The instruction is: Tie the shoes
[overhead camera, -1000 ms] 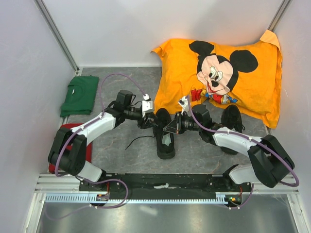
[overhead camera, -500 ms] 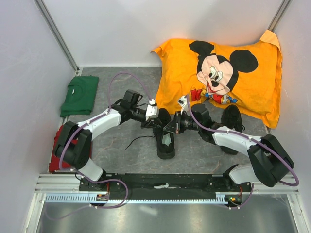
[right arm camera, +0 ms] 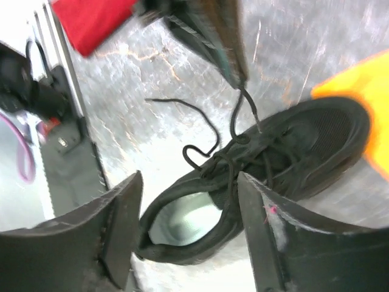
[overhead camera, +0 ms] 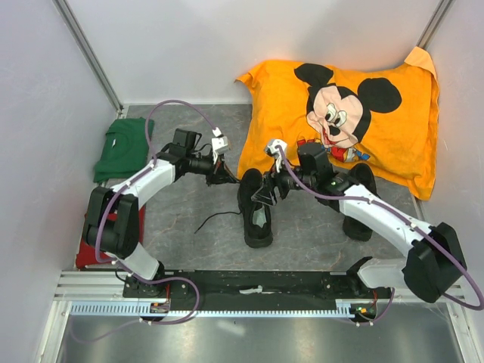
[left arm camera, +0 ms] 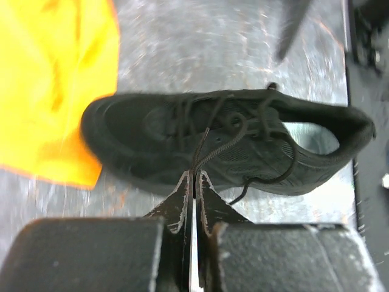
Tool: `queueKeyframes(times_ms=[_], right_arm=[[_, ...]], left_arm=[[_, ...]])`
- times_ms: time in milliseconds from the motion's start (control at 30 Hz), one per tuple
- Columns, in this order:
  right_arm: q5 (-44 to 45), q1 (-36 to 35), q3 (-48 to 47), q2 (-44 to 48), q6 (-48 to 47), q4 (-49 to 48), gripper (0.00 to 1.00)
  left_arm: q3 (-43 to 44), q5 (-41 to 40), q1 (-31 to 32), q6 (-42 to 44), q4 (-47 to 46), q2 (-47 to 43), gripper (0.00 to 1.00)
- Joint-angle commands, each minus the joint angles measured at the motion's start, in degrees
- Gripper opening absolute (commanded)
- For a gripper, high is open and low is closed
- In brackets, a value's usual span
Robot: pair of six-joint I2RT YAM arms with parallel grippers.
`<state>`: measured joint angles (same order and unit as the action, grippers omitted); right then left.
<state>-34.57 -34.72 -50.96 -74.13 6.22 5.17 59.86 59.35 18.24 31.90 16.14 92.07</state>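
Observation:
One black shoe (overhead camera: pixel 255 212) lies mid-table, toe pointing away, its pale insole showing (right arm camera: pixel 185 222). My left gripper (overhead camera: pixel 225 174) is just left of its toe, shut on a thin black lace (left arm camera: pixel 209 149) that hangs slack down to the eyelets. In the left wrist view the fingers (left arm camera: pixel 182 201) meet with the lace pinched at their tips. My right gripper (overhead camera: pixel 265 193) hovers over the same shoe (right arm camera: pixel 285 152), open, nothing between its jaws. The lace's other end (overhead camera: pixel 215 219) trails loose on the table. The second shoe (overhead camera: pixel 361 204) sits at right, partly under my right arm.
An orange cartoon-mouse pillow (overhead camera: pixel 378 128) fills the back right, close behind both shoes. A folded green shirt (overhead camera: pixel 125 147) lies at the far left. A red cloth (overhead camera: pixel 82 257) sits by the left arm's base. Walls close in on left and right.
My left gripper has shut on the lace and moved a little toward the back. My right gripper has opened and lifted off the shoe's laces.

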Motion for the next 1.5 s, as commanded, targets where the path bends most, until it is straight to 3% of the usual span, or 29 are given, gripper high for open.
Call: queueKeyframes(times_ms=[0, 133, 267, 533, 833, 1233, 1467], right_arm=[[0.97, -3.76, -6.6, -0.22, -19.99, 11.59, 0.78], [5.02, -12.28, -14.4, -8.46, -30.29, 15.22, 0.79], [5.48, -15.64, -21.89, -17.44, -37.04, 18.03, 0.77], [11.36, -23.02, -28.93, -32.3, -38.65, 15.49, 0.65], [19.0, -23.99, -32.27, -41.09, -37.07, 9.6, 0.62], [18.57, -22.41, -35.78, -45.66, -37.68, 5.99, 0.72], [14.8, -20.39, -38.69, -49.71, -39.17, 8.45, 0.62]], left_arm=[[3.68, -2.22, -0.4, -16.68, -0.42, 0.03, 0.02], [5.35, -2.67, -1.19, -23.89, 2.57, 3.98, 0.02], [7.81, -1.79, -2.42, -31.36, 3.37, 8.2, 0.02], [11.95, -0.47, -2.68, -37.09, 4.07, 14.71, 0.02], [14.76, 0.24, -2.86, -37.26, 5.83, 18.93, 0.01], [15.55, 1.38, -4.53, -33.31, 7.85, 21.83, 0.02], [16.87, 1.9, -4.79, -32.69, 8.38, 23.5, 0.02]])
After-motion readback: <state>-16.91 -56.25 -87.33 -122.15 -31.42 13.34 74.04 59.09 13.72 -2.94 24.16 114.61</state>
